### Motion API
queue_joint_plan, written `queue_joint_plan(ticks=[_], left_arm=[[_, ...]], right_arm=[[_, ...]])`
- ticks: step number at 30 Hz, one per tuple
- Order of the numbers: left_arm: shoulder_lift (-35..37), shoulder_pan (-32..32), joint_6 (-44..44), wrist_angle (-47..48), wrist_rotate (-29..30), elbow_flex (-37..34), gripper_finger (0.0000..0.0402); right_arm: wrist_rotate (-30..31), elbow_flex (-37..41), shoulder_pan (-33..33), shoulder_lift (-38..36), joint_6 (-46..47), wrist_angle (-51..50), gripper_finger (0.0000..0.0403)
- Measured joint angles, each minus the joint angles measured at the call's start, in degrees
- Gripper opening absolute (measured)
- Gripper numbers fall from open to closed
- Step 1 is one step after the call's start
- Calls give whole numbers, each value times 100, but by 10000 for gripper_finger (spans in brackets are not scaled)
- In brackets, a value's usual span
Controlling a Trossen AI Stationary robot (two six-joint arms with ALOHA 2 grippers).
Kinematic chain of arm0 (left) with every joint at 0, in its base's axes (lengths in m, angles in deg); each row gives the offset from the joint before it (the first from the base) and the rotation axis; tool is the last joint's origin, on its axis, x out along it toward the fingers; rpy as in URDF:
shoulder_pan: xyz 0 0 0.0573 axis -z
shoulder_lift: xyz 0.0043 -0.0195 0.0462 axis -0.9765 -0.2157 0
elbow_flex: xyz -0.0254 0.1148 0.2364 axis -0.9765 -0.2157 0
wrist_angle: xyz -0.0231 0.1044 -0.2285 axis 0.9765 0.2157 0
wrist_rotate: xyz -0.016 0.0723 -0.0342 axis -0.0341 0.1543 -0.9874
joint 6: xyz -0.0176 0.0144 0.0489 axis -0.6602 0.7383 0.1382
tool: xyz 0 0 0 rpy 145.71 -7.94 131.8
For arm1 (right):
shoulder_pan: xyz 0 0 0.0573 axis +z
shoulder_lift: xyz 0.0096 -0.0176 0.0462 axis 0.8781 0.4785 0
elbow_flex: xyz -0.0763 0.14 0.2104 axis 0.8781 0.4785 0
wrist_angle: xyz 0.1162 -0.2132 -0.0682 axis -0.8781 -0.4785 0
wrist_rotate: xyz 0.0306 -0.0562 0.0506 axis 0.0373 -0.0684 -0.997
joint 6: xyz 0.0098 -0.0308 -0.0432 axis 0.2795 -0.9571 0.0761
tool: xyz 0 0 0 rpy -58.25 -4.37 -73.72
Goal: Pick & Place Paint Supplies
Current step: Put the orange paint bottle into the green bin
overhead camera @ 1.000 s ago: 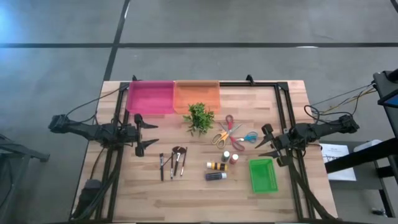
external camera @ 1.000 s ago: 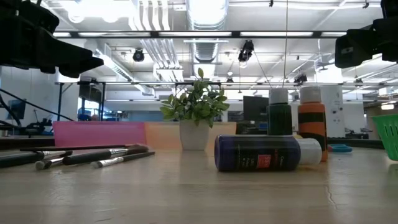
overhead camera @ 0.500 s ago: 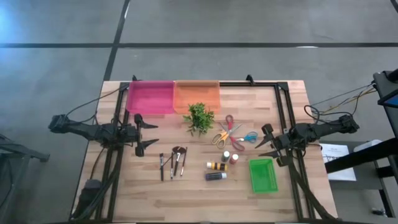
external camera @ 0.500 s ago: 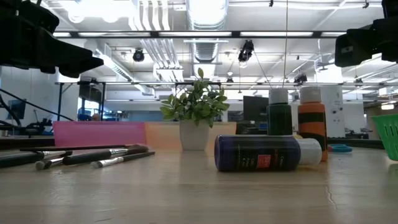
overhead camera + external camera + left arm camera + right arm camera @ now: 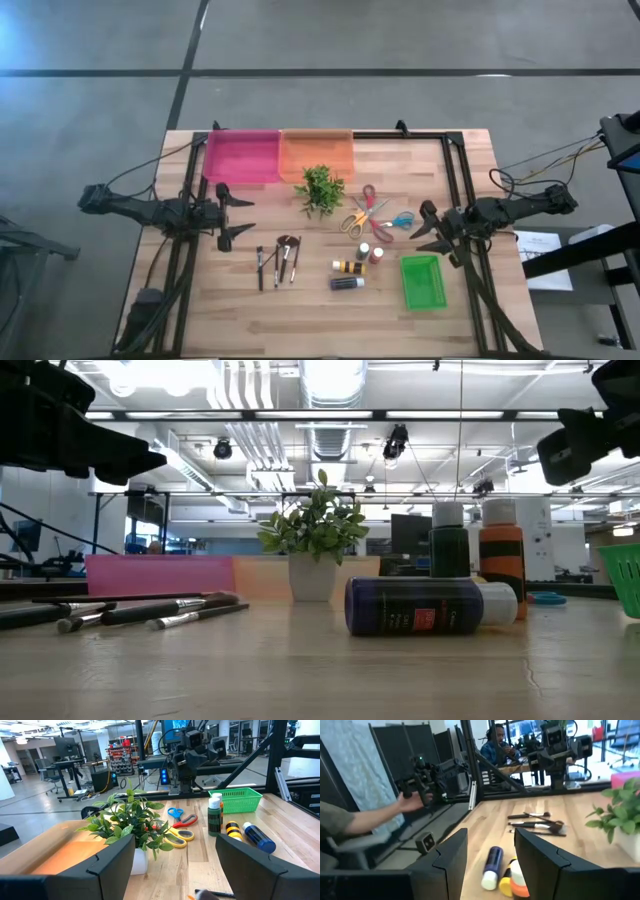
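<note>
Care is what we need: right gripper [image 5: 424,232], jaws partly open, should descend straight over one upright bottle [image 5: 364,251], while left gripper [image 5: 229,215] waits, jaws wider.

The leafy green plant [image 5: 320,188] in its white pot is standing upright near the middle of the wooden table [image 5: 240,300]. Behind the plant, at the table's far edge, a pink bin [image 5: 241,157] and an orange bin [image 5: 317,155] are sitting side by side, touching. Just beside the plant, yellow-handled scissors [image 5: 354,220], red-handled scissors [image 5: 368,198] and blue-handled scissors [image 5: 400,221] are lying in a loose cluster. A green basket [image 5: 422,281] is resting well apart from the plant, toward the near edge. Beyond the table, a person's arm [image 5: 367,816] is reaching out to a dark device [image 5: 422,780].
</note>
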Motion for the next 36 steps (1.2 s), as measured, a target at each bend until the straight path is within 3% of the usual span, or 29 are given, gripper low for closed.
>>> queue_joint_plan(ticks=[8,14,21,36], left_arm=[[-2,-1,-40,-138,11,-2,287],[1,-1,-881,-878,-71,0,287],[3,-1,315,-1482,-71,-2,287],[-2,1,45,-1383,-500,-4,287]], right_arm=[[0,0,0,2,33,407,162],[0,-2,0,-1,-668,1548,162],[19,-2,0,-1,-1244,1888,162],[165,0,0,-1,-1420,1897,162]])
